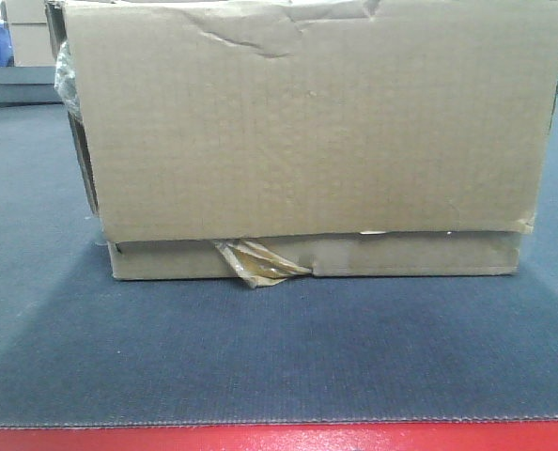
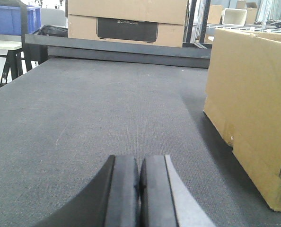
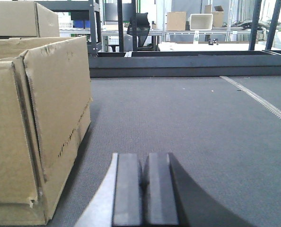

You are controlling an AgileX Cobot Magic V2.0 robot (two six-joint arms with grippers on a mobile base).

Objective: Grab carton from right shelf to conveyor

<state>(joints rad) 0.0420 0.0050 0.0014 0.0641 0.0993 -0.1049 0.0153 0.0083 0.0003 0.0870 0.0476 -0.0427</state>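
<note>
Resting flat on the conveyor (image 1: 279,366), the carton (image 1: 307,132) stands upright with its long brown side facing the front camera, set back from the belt's red edge strip (image 1: 279,437). A crumpled piece of tape (image 1: 255,263) sticks out from the carton's bottom flap, and a dent creases its upper face. Left of the carton, the left pincer (image 2: 139,189) hovers low over the belt, its pads pressed together on nothing, apart from the carton's side wall. Right of the carton, the right pincer (image 3: 144,189) likewise has its pads together, empty, with the carton's torn corner near it but not touching. Beyond the carton, past the belt's far rail, another box (image 2: 126,21) stands.
</note>
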